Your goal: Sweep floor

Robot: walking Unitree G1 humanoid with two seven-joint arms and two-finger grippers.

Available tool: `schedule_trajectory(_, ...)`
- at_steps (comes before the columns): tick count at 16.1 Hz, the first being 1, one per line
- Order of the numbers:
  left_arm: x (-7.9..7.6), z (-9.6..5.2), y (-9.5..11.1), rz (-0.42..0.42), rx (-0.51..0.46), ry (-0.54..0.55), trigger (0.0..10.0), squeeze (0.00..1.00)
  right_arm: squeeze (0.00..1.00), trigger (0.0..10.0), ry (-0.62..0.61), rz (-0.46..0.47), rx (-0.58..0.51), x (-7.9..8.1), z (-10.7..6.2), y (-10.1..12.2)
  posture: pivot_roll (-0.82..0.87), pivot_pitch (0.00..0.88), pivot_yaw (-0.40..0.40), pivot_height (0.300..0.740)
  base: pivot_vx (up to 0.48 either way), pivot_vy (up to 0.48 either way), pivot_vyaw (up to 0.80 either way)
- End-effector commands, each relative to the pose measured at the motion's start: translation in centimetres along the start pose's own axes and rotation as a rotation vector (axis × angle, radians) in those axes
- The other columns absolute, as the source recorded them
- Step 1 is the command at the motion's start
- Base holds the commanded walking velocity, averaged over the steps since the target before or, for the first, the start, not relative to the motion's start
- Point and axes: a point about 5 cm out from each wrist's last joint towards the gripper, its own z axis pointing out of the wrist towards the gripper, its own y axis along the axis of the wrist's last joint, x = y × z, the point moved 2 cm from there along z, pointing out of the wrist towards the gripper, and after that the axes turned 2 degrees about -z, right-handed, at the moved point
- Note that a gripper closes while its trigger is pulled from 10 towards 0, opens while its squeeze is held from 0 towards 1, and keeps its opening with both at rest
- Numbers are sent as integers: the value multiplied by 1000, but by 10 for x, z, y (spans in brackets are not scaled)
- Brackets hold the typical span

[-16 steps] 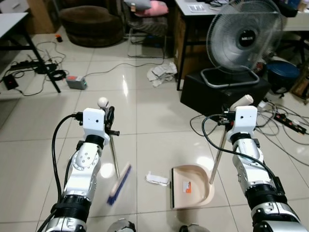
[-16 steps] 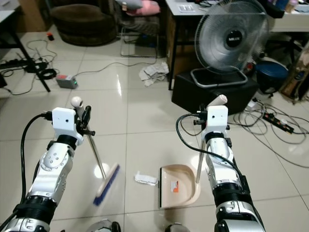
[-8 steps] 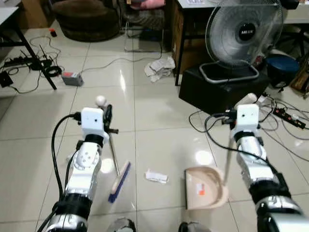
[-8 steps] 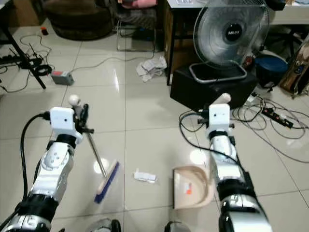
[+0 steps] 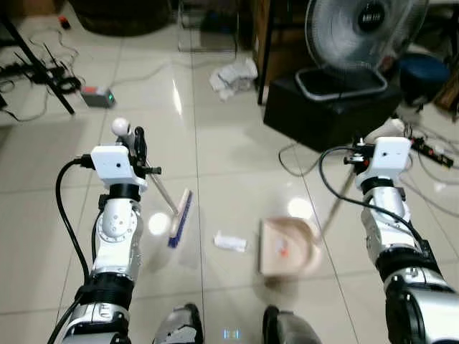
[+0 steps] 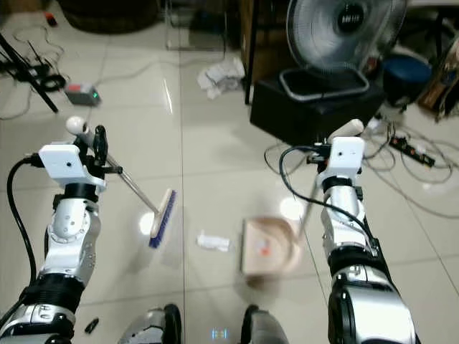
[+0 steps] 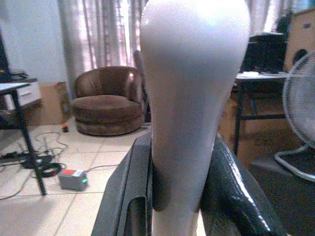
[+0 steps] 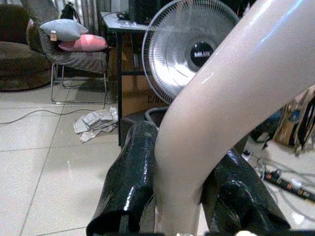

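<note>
My left gripper (image 5: 136,140) is clamped on the broom (image 5: 179,218) handle near its top; the wrist view shows both fingers (image 7: 125,196) pressed against the pale grip. My right gripper (image 6: 343,147) is likewise closed around the dustpan (image 5: 287,247) handle, its fingers (image 8: 130,182) hugging the beige shaft.

From the left grip the handle slants down to the brush head, which is held just above the tile to my left of the paper scrap (image 5: 230,241). The scrap lies between the brush and the dustpan's open mouth, near both but touching neither. The dustpan looks blurred, so I judge it is not yet settled.

To do this well I would plant the pan's lip flat on the floor first, then draw the brush across in 1 low stroke, bristles down, pushing the scrap straight into the mouth. Too fast, and it may skip past the lip.
</note>
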Motion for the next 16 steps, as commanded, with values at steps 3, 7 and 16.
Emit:
schedule_trajectory(3,12,3,18,-6,-89,4,10000,0,0,10000,1,70,-78,-2,6,13,52,316,27,740,0,0,0)
schedule_trajectory(7,17,1,20,0,-87,-12,10000,0,0,10000,37,66,-82,0,16,22,79,322,27,740,0,0,0)
schedule_trajectory(16,28,-5,12,22,-42,11,10000,0,0,10000,-14,-50,-102,-26,19,32,54,282,23,740,0,0,0)
